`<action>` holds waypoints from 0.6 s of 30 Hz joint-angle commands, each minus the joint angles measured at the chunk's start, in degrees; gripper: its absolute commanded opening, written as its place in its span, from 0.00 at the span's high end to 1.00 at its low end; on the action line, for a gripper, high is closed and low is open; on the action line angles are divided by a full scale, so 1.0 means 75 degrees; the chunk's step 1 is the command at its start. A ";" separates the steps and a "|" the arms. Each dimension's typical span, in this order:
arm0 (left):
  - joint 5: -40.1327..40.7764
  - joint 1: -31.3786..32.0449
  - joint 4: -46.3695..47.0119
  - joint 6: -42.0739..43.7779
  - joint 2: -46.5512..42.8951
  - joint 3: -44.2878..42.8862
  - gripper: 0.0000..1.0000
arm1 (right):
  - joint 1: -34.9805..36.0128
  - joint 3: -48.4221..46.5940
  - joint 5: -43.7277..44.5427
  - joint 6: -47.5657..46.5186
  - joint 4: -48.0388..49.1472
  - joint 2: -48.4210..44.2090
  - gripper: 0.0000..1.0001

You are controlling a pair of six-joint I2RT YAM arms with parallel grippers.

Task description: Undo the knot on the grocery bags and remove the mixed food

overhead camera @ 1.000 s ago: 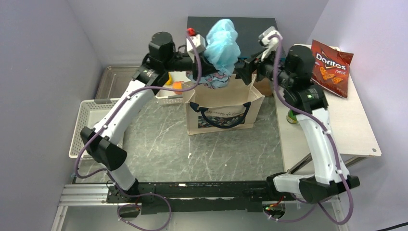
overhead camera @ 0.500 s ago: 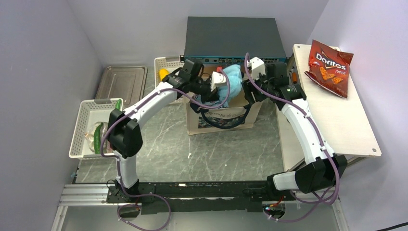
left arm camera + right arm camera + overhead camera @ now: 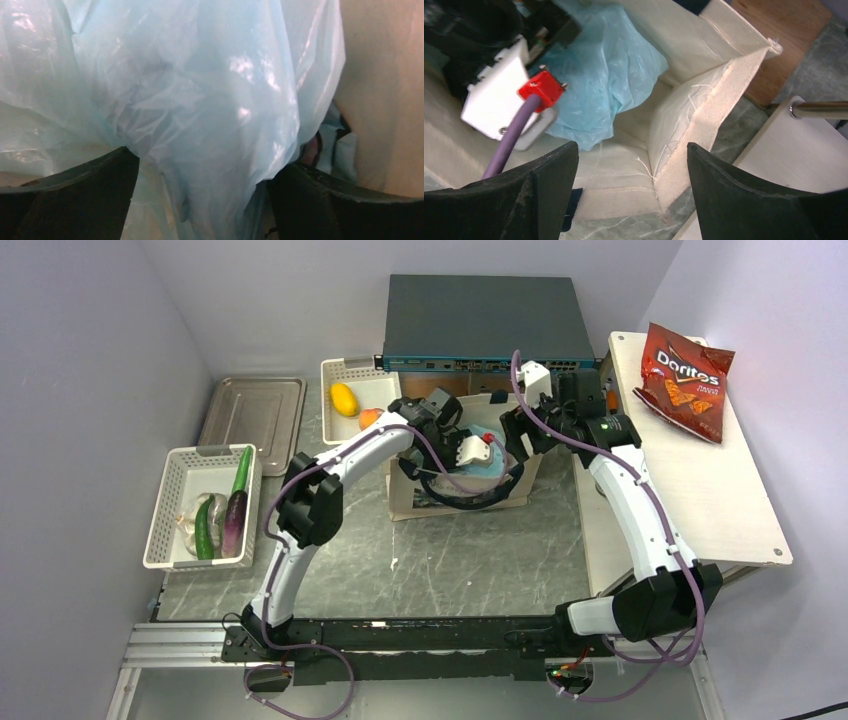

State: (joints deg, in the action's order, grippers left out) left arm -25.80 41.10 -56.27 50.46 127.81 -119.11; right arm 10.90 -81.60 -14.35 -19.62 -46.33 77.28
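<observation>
tote [image 3: 455, 502] sits back-middle of tabletop [image 3: 450, 560]. grocery bag [image 3: 200, 100] slumped inside, all crumpled, no real long axis. left gripper [image 3: 205, 165] down in tote, jaws spread, plastic loose between. right gripper [image 3: 631, 150] released, over tote's right end.

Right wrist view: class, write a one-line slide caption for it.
Open right gripper hovers above a stiff beige fabric tote with a crinkly light-blue plastic bag inside.

blue bag [image 3: 200, 100] between spread fingers [image 3: 75, 195]
</observation>
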 commanded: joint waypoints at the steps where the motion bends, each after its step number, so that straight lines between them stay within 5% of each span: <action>1: -0.0196 0.0055 0.0187 -0.0159 -0.1155 0.0135 0.01 | -0.0054 -0.0355 -0.0605 -0.0041 0.0210 -0.0272 0.23; 6: -0.0975 0.0073 0.1492 -0.0610 -0.2897 0.1156 0.01 | -0.0050 -0.0205 -0.1273 0.0374 0.0884 -0.0357 0.39; 14: -0.1424 0.0047 0.1574 -0.1048 -0.3408 0.0611 0.01 | 0.0297 0.0009 -0.2230 0.1299 0.2336 -0.0020 0.44; 18: -0.1875 -0.0588 0.2818 -0.2766 -0.4617 0.1261 0.00 | 0.0352 -0.0259 -0.2059 0.1062 0.2239 0.0065 0.42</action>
State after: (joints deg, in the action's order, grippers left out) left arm -35.33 40.93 -42.94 41.74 100.18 -113.25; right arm 12.93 -81.45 -28.71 -11.88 -33.39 77.28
